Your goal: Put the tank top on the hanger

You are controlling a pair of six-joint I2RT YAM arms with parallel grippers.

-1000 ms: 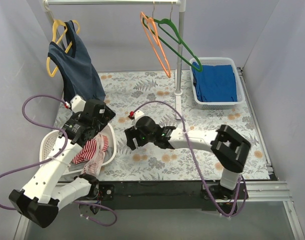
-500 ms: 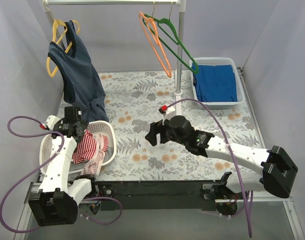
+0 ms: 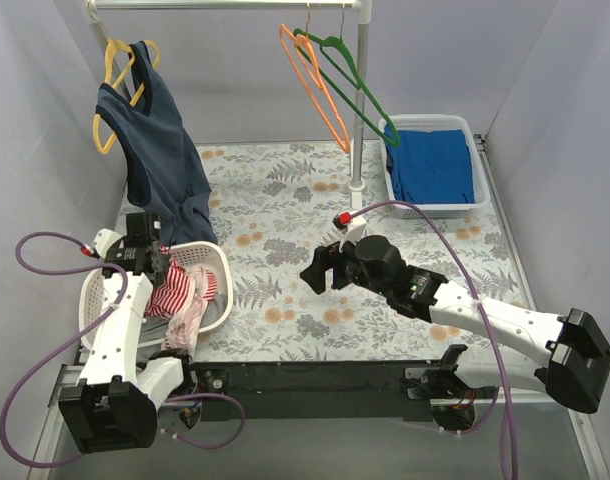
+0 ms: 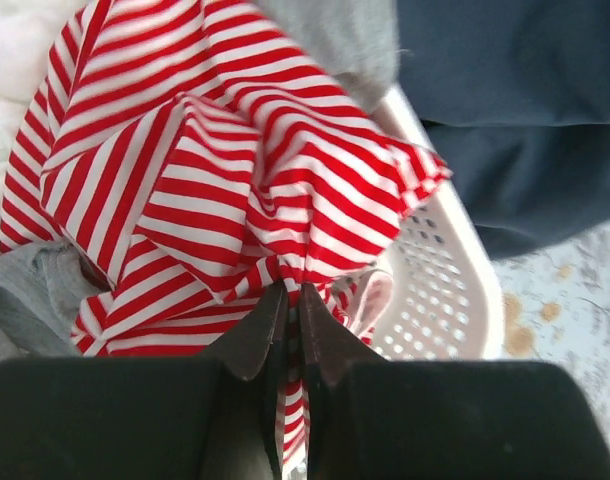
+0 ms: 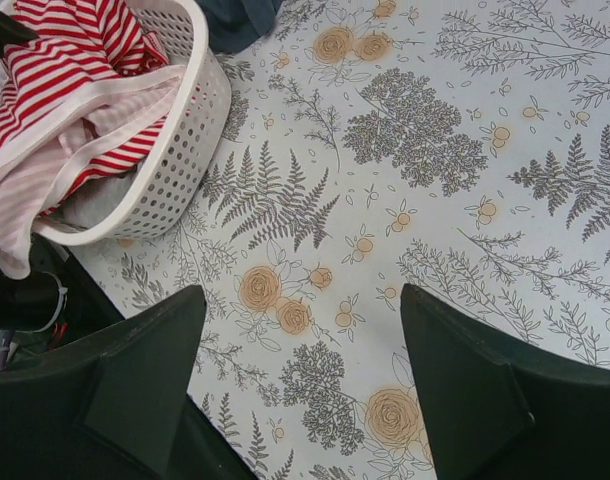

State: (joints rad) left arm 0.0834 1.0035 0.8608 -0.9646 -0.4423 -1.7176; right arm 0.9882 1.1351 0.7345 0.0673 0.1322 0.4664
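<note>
The red-and-white striped tank top (image 3: 178,293) lies bunched in a white laundry basket (image 3: 217,262) at the left, with pale trim hanging over the rim. My left gripper (image 3: 157,268) reaches into the basket. In the left wrist view it (image 4: 293,292) is shut on a fold of the tank top (image 4: 185,170). My right gripper (image 3: 322,274) hovers open over the floral table mat near the middle, right of the basket. Between its fingers (image 5: 300,292) only the mat shows, with the tank top (image 5: 55,60) at upper left. The orange hanger (image 3: 317,100) hangs on the rail at the back.
A green hanger (image 3: 357,88) hangs beside the orange one, close to the rail's upright pole (image 3: 361,110). A navy top on a yellow hanger (image 3: 153,140) hangs at the back left, draping near the basket. A white bin with blue cloth (image 3: 431,165) sits back right.
My left gripper has closed on the striped tank top inside the basket. The right arm has drawn back to the right, away from the basket, still open.
</note>
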